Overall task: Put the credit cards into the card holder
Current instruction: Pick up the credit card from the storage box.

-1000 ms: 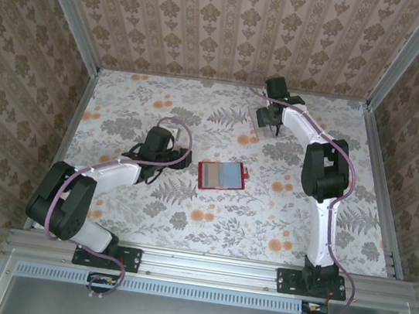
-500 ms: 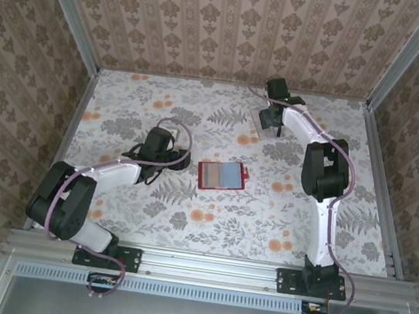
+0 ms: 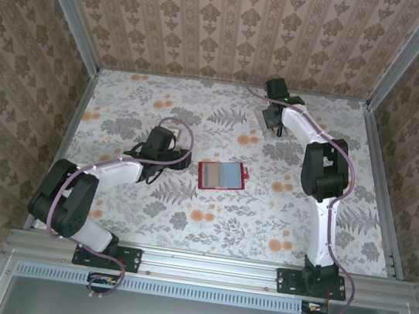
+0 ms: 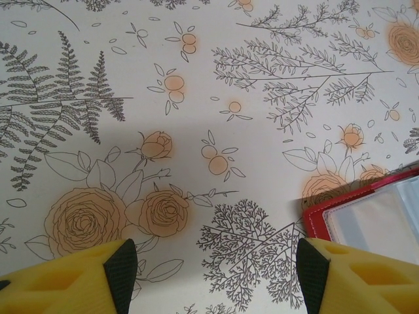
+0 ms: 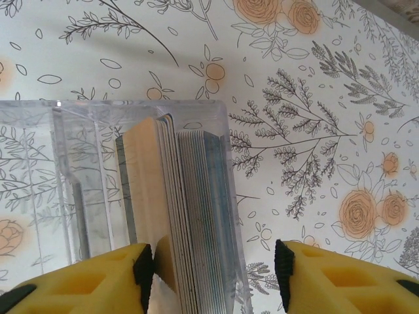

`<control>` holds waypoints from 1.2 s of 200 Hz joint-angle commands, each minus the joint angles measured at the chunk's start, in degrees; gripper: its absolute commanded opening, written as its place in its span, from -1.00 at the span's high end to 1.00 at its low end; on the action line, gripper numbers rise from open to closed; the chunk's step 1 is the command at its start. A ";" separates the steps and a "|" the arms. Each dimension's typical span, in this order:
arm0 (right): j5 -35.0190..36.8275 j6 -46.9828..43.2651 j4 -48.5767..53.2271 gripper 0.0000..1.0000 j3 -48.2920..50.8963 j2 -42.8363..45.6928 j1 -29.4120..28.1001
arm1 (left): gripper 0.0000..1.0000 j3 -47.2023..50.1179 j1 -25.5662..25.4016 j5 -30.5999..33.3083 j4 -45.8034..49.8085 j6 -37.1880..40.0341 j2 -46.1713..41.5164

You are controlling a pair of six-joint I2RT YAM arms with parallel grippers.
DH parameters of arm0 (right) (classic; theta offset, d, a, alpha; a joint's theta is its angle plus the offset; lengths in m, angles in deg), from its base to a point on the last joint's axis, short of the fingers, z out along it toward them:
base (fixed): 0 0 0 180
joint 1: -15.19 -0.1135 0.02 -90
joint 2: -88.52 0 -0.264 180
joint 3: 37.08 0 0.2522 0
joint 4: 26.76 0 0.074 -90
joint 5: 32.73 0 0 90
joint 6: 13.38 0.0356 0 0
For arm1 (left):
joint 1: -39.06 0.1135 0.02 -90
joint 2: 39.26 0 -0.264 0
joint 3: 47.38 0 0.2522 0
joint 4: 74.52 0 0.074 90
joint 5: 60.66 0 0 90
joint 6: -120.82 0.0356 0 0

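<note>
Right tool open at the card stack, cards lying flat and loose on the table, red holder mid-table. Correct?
Not quite. The right wrist view shows the credit cards standing on edge, packed inside a clear box, not lying flat and loose. The rest holds: the right tool is open at the stack, and the top view shows the card holder in the middle of the table.

The desk (image 3: 122, 113) has a pale top printed all over with grey ferns, branches and orange roses. The card holder (image 3: 222, 176) lies open and flat near its middle, a red rim around a grey-blue inner face. Toward the far right stands a clear plastic box (image 3: 264, 119), with the credit cards (image 5: 196, 222) packed upright on edge inside it.
</note>
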 commanded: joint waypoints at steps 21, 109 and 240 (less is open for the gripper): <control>2.36 -1.20 1.58 0.03 -1.95 1.16 -0.21 | -0.36 -2.02 -0.08 0.61 2.02 1.03 0.76; 1.58 -2.09 2.55 0.34 -2.67 2.00 -0.26 | -0.36 -2.85 -0.12 -0.77 2.23 1.00 2.57; -3.16 0.44 4.27 1.00 -2.40 6.53 -0.81 | -0.34 -6.72 -0.10 -5.18 4.79 0.82 7.25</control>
